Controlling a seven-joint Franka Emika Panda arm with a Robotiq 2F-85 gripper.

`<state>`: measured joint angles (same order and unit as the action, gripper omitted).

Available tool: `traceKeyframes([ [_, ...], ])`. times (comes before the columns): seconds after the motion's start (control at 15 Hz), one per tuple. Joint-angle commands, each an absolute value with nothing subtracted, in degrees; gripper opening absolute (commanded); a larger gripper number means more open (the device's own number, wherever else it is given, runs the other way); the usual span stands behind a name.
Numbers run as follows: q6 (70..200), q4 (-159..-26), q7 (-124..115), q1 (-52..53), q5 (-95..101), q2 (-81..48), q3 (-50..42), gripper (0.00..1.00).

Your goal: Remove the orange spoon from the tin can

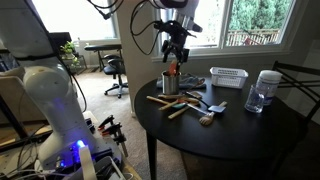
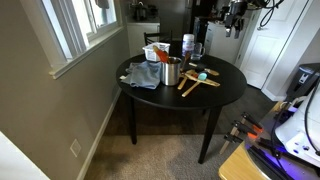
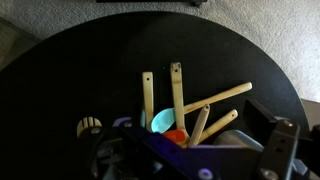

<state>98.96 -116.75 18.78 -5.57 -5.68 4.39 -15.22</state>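
Observation:
The tin can stands upright on the round black table, near its left edge in this exterior view. It also shows in an exterior view. The orange spoon stands in the can with its top sticking out. My gripper hangs high up and well to the side of the can, fingertips away from the spoon. In the wrist view the fingers look spread apart, and an orange bit of another utensil shows between them. The gripper looks open.
Several pale wooden utensils and a turquoise spoon lie on the table beside the can. A white slatted basket and a clear jar stand further back. A blue cloth lies next to the can.

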Motion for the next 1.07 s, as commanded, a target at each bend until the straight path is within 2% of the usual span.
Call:
traceKeyframes([
  [0.0, 95.4, -107.3, 22.7, -8.1, -11.6, -4.6, -14.5, 1.0],
  [0.33, 89.2, -93.2, 24.1, -11.2, -18.4, -15.7, -11.8, 1.0],
  [1.0, 75.8, -65.5, 21.7, -14.6, -17.8, -33.0, -4.7, 1.0],
])
